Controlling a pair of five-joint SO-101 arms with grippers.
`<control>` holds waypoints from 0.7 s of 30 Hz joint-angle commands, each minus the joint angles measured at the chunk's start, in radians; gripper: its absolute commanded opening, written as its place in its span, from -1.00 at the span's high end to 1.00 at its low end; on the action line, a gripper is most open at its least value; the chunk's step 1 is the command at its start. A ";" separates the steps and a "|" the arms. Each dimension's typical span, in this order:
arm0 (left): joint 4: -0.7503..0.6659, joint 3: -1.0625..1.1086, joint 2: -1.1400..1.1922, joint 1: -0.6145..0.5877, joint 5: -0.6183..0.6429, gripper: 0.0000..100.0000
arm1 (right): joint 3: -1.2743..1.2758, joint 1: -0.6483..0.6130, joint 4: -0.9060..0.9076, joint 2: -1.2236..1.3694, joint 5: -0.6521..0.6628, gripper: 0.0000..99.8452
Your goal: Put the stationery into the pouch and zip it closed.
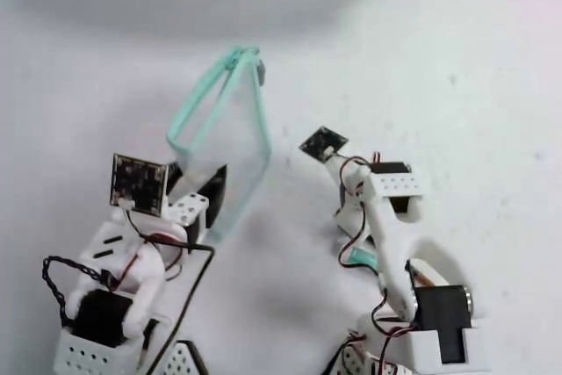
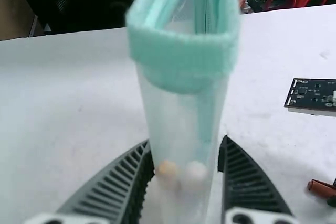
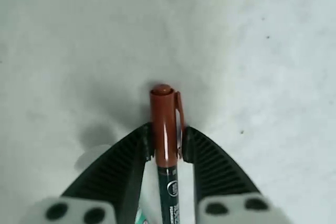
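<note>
Your left hand (image 2: 187, 148) clamps the pouch (image 2: 181, 51) upright between its fingers. Your right hand (image 3: 167, 132) grips the pen (image 3: 163, 111) just ahead. Miss the narrow mouth and the pen could knock the pouch askew.

High view: fixed camera above, looking down over the white table (image 1: 457, 68), arm bases at the near edge, dark room past the far edge; widest framing
Left wrist view: mounted behind the left gripper (image 2: 186, 142), low, facing across the table to its far edge, very near the pouch (image 2: 184, 72)
Right wrist view: behind the right gripper (image 3: 167, 128), facing steeply down at the tabletop, close on the pen (image 3: 161, 114)
Shared: high and left wrist views both take in the pouch and the right arm's camera board (image 2: 312, 95)
</note>
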 commanded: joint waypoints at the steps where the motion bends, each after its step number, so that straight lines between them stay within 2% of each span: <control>1: -0.021 -0.005 -0.012 0.002 0.009 0.59 | -0.069 0.004 0.035 -0.021 0.009 0.96; 8: -0.021 -0.005 -0.012 0.002 0.009 0.59 | -0.468 0.033 0.295 -0.257 -0.014 0.97; 13: -0.021 -0.005 -0.012 0.002 0.009 0.59 | -0.867 0.002 0.467 -0.341 -0.146 0.97; 17: -0.023 -0.005 -0.012 0.002 0.009 0.59 | -1.177 -0.087 0.509 -0.340 -0.318 0.97; 21: -0.023 -0.005 -0.012 0.002 0.009 0.59 | -1.402 -0.285 0.481 -0.341 -0.483 0.97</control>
